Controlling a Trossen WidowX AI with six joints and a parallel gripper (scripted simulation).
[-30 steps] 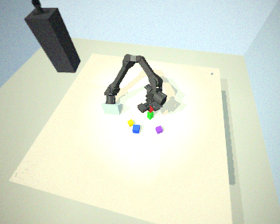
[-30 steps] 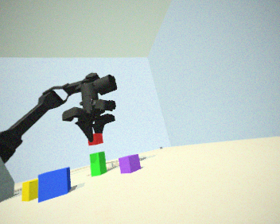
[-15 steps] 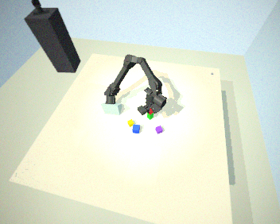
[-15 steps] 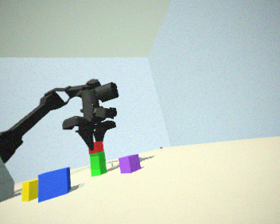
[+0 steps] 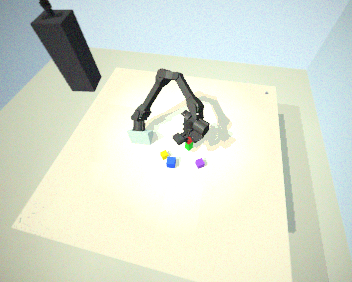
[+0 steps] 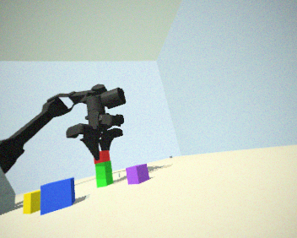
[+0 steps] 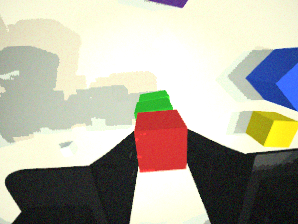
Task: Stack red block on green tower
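The red block (image 5: 190, 140) (image 6: 102, 157) (image 7: 161, 148) is held level between the fingers of my gripper (image 5: 189, 138) (image 6: 101, 154) (image 7: 159, 133), which is shut on it. The green tower (image 5: 189, 146) (image 6: 104, 174) (image 7: 153, 106) stands upright right beneath the red block. In the exterior view the red block's underside meets the tower's top edge, with no gap showing; whether it bears on the tower I cannot tell. In the wrist view the red block hides part of the tower, and the green shows just beyond it.
A purple block (image 5: 200, 163) (image 6: 137, 174) (image 7: 172, 2) stands near the tower. A blue block (image 5: 171, 162) (image 6: 57, 197) (image 7: 272, 75) and a yellow block (image 5: 164, 154) (image 6: 31, 202) (image 7: 270, 129) stand on the tower's other side, close together.
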